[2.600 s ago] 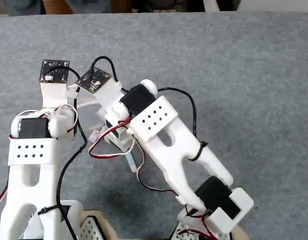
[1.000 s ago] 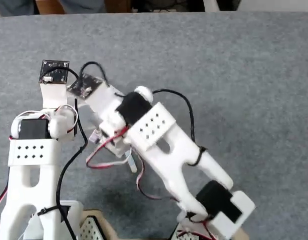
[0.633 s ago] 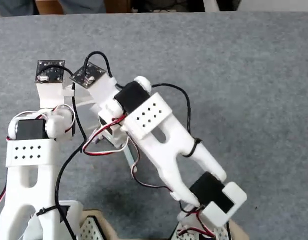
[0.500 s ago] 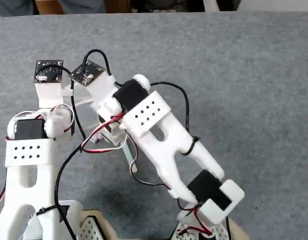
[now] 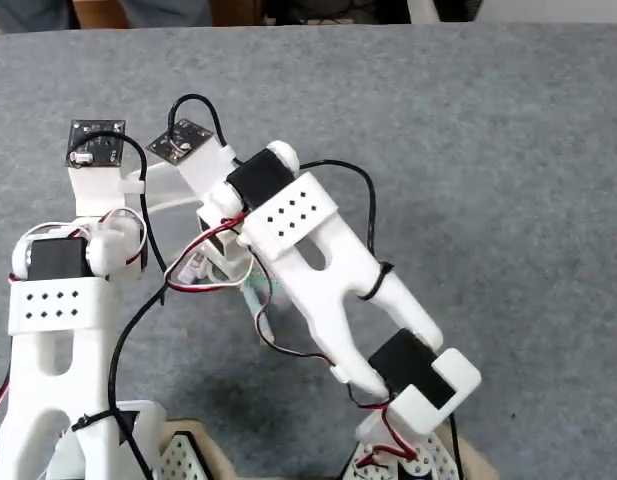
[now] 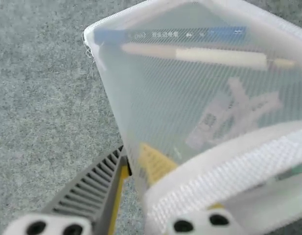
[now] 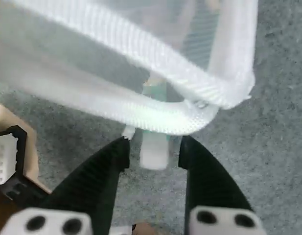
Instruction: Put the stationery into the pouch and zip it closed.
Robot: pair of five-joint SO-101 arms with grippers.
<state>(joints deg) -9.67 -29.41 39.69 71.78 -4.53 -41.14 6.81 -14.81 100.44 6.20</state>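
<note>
Above the gray table (image 5: pixel 488 150), the see-through pouch (image 6: pixel 190 98) hung between the two arms. A blue pen (image 6: pixel 170 34), a white pen (image 6: pixel 204 55) and a clip (image 6: pixel 239 107) lay inside it. The left hand (image 6: pixel 133 171) seemed to pinch one end of the pouch. The right hand (image 7: pixel 154 143) had its two black fingers (image 7: pixel 116 161) a little way apart, one on each side of the white end of a green and white stick, not squeezing it yet. The zip looked undone at that end. To do this well, the right hand needed to close on the end of the stick first. Then it should put the stick into the open pouch while the left hand held firm, so the pouch did not fold or slip.
</note>
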